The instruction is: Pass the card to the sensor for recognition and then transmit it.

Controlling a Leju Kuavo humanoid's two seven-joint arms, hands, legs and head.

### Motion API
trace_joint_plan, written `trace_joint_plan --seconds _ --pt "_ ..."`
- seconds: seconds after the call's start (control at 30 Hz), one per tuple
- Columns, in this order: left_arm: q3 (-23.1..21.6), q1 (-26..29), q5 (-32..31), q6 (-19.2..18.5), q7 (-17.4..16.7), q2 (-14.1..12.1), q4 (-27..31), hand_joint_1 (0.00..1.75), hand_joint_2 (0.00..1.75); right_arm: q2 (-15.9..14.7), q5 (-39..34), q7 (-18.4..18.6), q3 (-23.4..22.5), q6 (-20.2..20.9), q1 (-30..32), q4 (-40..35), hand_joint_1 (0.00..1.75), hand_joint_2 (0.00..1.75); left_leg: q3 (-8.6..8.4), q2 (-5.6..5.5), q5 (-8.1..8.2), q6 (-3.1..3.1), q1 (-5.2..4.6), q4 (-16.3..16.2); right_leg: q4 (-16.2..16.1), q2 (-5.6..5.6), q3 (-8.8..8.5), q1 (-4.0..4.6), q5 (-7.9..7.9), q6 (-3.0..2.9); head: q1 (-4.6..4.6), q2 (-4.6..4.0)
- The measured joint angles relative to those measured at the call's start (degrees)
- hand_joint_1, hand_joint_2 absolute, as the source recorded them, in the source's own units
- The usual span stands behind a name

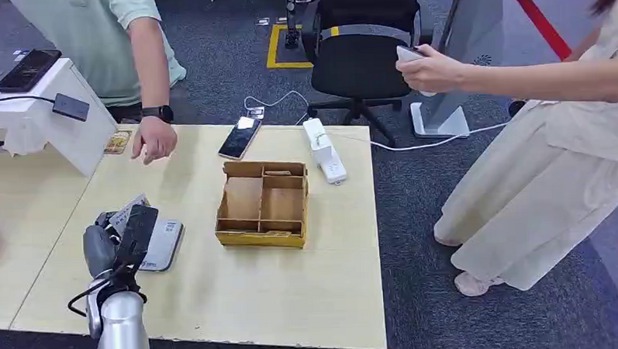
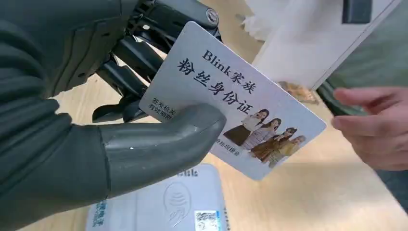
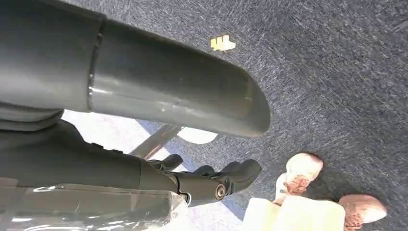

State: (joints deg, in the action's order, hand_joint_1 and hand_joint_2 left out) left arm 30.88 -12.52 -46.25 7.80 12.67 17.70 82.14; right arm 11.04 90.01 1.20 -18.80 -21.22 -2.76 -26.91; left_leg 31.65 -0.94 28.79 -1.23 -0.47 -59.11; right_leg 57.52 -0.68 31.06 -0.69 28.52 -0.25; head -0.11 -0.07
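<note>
1. the robot's left hand holds a white fan id card, pinched between the thick grey thumb and the darker fingers behind it.
2. the card hangs tilted just above the grey card reader, which lies flat near the left edge of the table.
3. the right hand hangs over the blue carpet, fingers loosely apart, nothing in them.
4. a cardboard divider box sits mid-table, well apart from the reader.
5. a smartphone and a white power strip lie along the far edge.
6. a person's hand rests at the far left corner, close to the card in the left wrist view.
7. another person stands beside the table's right edge.
</note>
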Motion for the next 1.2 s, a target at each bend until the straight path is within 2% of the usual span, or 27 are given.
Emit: trace_joint_plan --seconds 0.33,0.57,1.07,1.1,1.13,1.17,1.2 --pt "-1.5 -0.1 -1.4 1.0 0.1 0.0 1.4 1.75 1.75 0.0 0.0 0.0 0.3 0.0 -0.6 0.5 0.0 0.0 0.0 0.0 0.0 0.0 0.0 0.0 0.0 0.0 0.01 0.0 0.0 0.0 0.0 0.0" --pt "-3.3 -1.8 -7.7 4.3 -1.1 0.0 3.0 1.75 1.75 0.0 0.0 -0.2 0.7 0.0 -1.1 1.0 0.0 0.0 0.0 0.0 0.0 0.0 0.0 0.0 0.0 0.0 0.0 0.0 -0.01 0.0 0.02 0.0" --pt "-5.2 -4.5 -8.2 4.2 -1.8 0.6 5.7 1.75 1.75 0.0 0.0 0.0 1.4 0.2 -1.3 1.6 0.0 0.0 0.01 0.01 0.0 0.0 0.0 0.0 0.0 -0.03 0.02 0.0 -0.01 0.0 0.0 0.0" --pt "-5.4 -4.6 -8.1 4.2 -1.7 0.7 5.9 1.41 1.75 0.0 0.0 0.0 1.5 0.2 -1.3 1.6 0.0 0.0 0.02 0.01 0.0 0.0 0.0 0.0 0.0 -0.03 0.02 0.0 -0.01 0.0 0.02 0.0" --pt "-5.6 -4.6 -7.9 4.0 -1.3 0.8 6.3 0.37 1.75 0.0 0.0 0.1 1.5 0.2 -1.3 1.6 0.0 0.0 0.02 0.02 0.0 0.0 0.0 0.0 0.0 -0.05 0.02 0.0 -0.01 0.0 0.0 0.0" --pt "-5.8 -4.7 -7.7 3.8 -0.7 0.9 6.7 0.02 1.75 0.0 0.0 0.2 1.6 0.2 -1.3 1.6 0.0 0.0 0.02 0.02 0.0 -0.01 0.0 0.0 0.0 -0.05 0.03 0.0 -0.01 0.0 0.0 0.0" --pt "-6.1 -4.6 -7.7 3.7 -0.4 0.9 7.0 0.0 1.75 0.0 0.0 0.2 1.7 0.2 -1.3 1.6 0.0 0.0 0.03 0.02 0.0 -0.01 0.0 0.0 0.0 -0.05 0.03 0.0 -0.01 0.0 0.02 0.0"
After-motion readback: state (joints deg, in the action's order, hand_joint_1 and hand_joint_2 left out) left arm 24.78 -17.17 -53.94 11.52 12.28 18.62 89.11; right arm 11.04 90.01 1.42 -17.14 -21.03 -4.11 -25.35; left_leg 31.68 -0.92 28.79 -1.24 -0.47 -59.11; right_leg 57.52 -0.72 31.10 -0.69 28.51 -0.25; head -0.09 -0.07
